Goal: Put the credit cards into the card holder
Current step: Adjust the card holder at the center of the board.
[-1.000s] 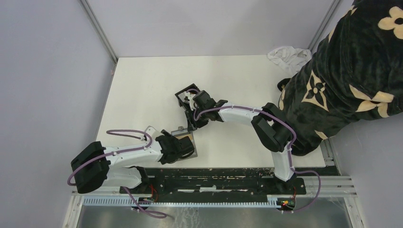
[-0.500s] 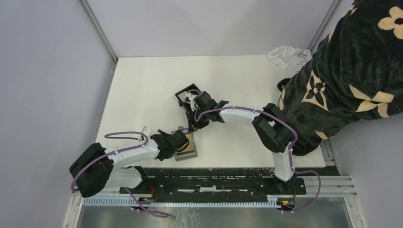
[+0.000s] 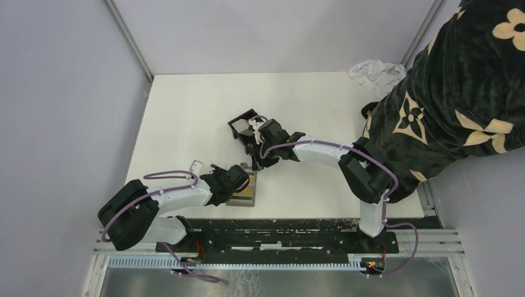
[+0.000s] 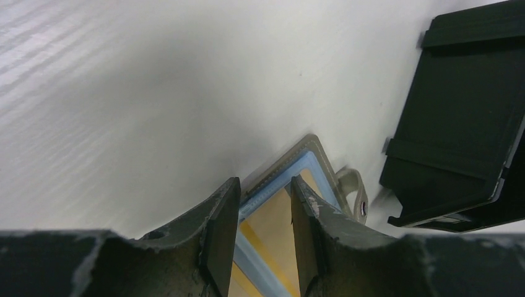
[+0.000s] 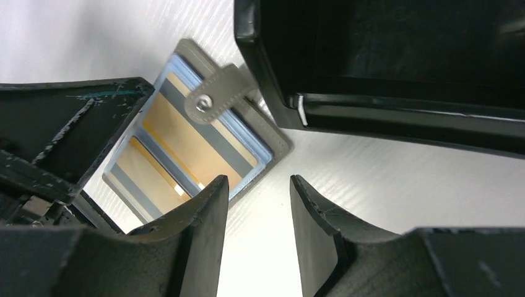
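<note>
The left gripper (image 4: pixel 260 185) hovers low at the left edge of the card holder, toward its far end. Its jaws are partly open and straddle the holder's edge without pinching anything. The right gripper (image 5: pixel 254 185) is open too, with bare tabletop between its fingers. It sits just beyond the card holder's far end, beside a black box (image 3: pixel 238 124).

The card holder lies flat close to the near edge of the table (image 3: pixel 186 117), about midway across. The top face is tan-gold with grey stripes, framed by a pale blue border and a grey stitched edge. A grey tab (image 5: pixel 218 93) with a metal snap lies over the far end, just beside the box's wall. The black box is open-top, standing farther in.

The table is plain white, walled by pale lilac panels. A crumpled white cloth (image 3: pixel 371 71) lies at the far right corner. Dark fabric (image 3: pixel 458 93) with cream flower motifs fills the right side.
</note>
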Available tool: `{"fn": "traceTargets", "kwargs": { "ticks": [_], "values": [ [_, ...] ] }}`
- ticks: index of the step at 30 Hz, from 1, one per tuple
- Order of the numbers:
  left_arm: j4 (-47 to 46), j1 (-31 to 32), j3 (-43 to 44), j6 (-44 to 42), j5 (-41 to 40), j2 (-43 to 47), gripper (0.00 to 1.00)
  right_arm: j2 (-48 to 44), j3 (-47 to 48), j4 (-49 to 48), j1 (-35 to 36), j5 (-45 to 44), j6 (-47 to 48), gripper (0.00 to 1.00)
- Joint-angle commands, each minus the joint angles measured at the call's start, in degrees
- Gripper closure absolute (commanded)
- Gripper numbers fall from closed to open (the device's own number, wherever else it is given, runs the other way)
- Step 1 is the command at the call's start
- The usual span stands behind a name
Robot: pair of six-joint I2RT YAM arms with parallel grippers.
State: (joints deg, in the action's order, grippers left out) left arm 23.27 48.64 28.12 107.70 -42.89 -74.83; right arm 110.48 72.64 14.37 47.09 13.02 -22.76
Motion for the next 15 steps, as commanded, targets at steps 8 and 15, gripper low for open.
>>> {"fn": "traceTargets", "kwargs": {
  "ticks": [8,15],
  "values": [
    [-13.6,-0.9,-1.6,-12.2,5.2,-6.7,0.56,-8.6,-3.7,0.5,-2.1,-5.4,-0.6,0.52],
    [-23.9,-1.4,0.6,-20.7,10.8,-13.2,0.57,-11.0,-6.2,1.4,-2.2,-5.9,0.4,0.52]
  ]
}}
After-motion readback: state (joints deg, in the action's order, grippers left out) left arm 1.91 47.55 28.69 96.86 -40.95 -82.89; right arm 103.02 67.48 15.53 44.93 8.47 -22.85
